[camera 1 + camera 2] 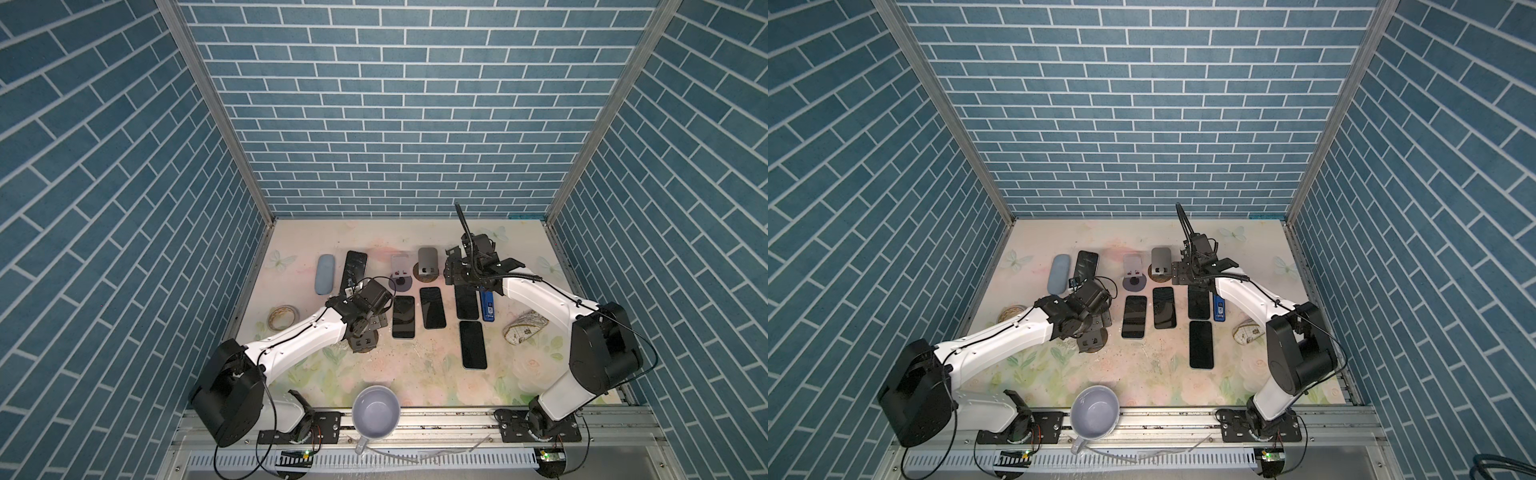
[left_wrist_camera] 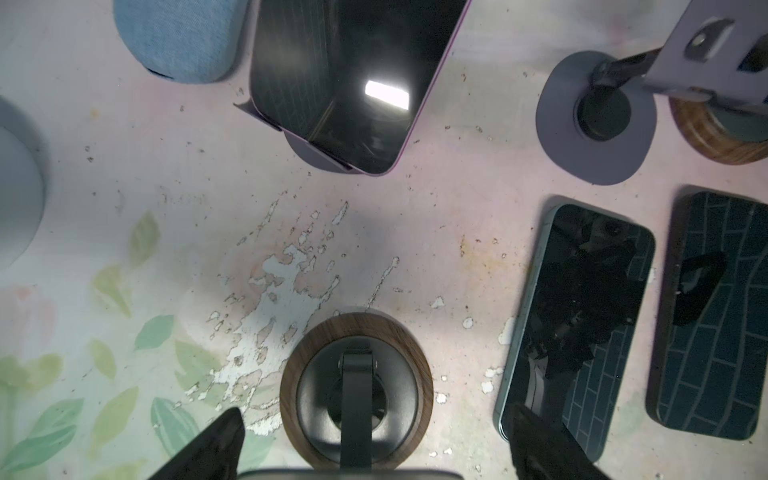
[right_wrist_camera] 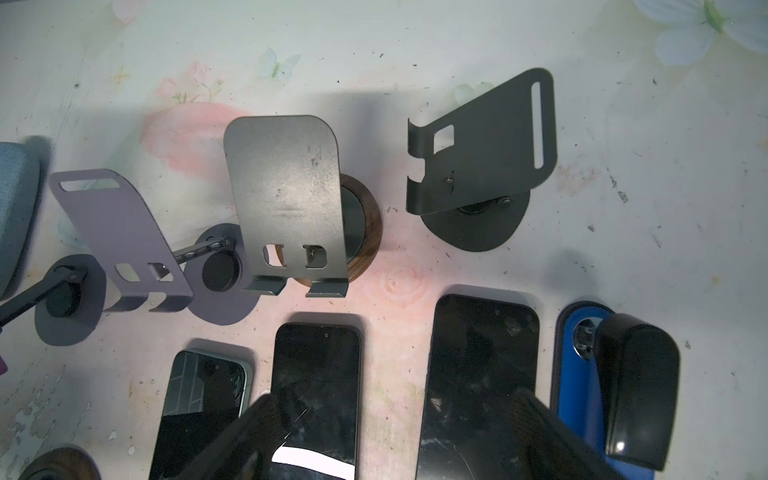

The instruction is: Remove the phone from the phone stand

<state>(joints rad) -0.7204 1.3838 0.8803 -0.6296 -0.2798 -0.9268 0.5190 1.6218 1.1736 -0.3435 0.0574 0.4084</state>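
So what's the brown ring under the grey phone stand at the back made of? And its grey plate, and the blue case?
Brown ring: looks like wood or a wood-look print; grain lines show.
Grey plate: probably metal, matte; a thin bent sheet with scuffs.
Blue case: seems cloth-covered; a fine weave shows.

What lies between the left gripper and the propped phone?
Left wrist view: a wood-rimmed stand by the left gripper, then bare tabletop to the phone.
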